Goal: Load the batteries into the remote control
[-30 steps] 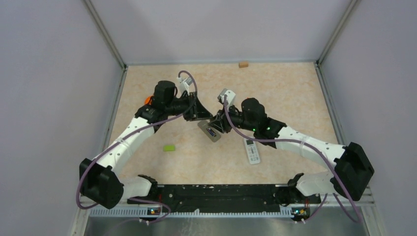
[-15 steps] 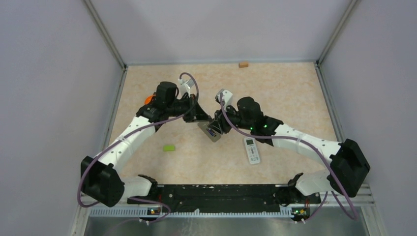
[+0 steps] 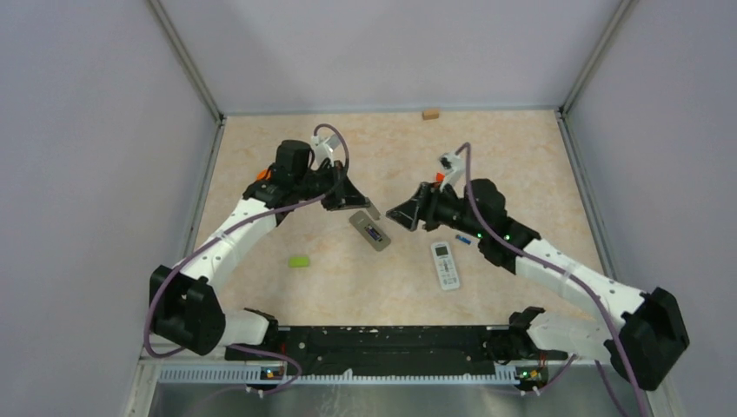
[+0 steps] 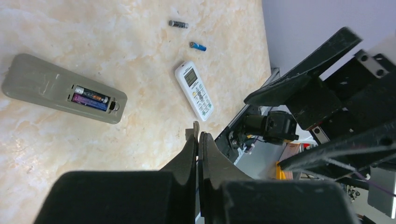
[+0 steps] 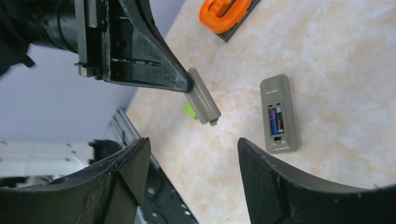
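We're looking into a robotics lab test cell: plain grey walls (image 3: pixel 87 174) and metal corner posts (image 3: pixel 185 65) box in a marble-patterned tabletop (image 3: pixel 521 165). A left arm (image 3: pixel 230 239) and a right arm (image 3: pixel 556 261), white and black, sit bolted to a black rail (image 3: pixel 391 339), purple cables (image 3: pixel 326 128) looping off them.

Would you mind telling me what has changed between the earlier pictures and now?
The right hand opened and pulled back to the right, away from the grey remote, and holds nothing. The left hand closed on the grey battery cover and holds it aloft. The grey remote, with two batteries in its bay, the white remote and the green piece stayed put.
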You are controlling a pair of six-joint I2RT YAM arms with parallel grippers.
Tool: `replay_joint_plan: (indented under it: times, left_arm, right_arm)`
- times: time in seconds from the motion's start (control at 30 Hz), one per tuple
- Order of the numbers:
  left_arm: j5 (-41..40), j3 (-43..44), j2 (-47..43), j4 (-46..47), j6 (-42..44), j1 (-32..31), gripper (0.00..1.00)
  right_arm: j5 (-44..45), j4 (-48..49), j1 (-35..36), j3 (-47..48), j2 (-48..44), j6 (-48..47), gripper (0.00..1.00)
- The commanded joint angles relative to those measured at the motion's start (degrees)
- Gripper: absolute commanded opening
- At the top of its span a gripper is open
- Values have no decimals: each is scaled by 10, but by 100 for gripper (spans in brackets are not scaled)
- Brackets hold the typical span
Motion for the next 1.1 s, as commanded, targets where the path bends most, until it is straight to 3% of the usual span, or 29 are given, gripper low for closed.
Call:
replay_joint_plan:
  times: [0.0,0.13,0.4,0.53,0.67,0.87,0.97,1.07]
  left_arm:
    - [47,-12,-10,98,-46,15,0]
    - [81,-49,-21,177,-129,18,0]
    - [113,-117,-32,369,-291,19,0]
    - [104,-105,-52,338,-276,22,0]
    - [79,-75,-70,259,-219,27,0]
    - [83,-66,-70,269,-232,29,0]
    - [92,-67,-67,282,-247,28,0]
    - [94,-70,-66,289,-256,28,0]
  right_arm:
    - [34,162,-18,-114,-86,269,69]
    - [65,249,-18,-152,-85,364,69]
    - [37,395,-16,-155,6,445,69]
    - [54,437,-16,-169,12,458,65]
    - [69,413,-16,-171,-7,446,64]
    - [72,381,-16,-161,-7,429,64]
    - [53,433,-16,-159,17,437,63]
    - [31,504,-16,-155,40,445,52]
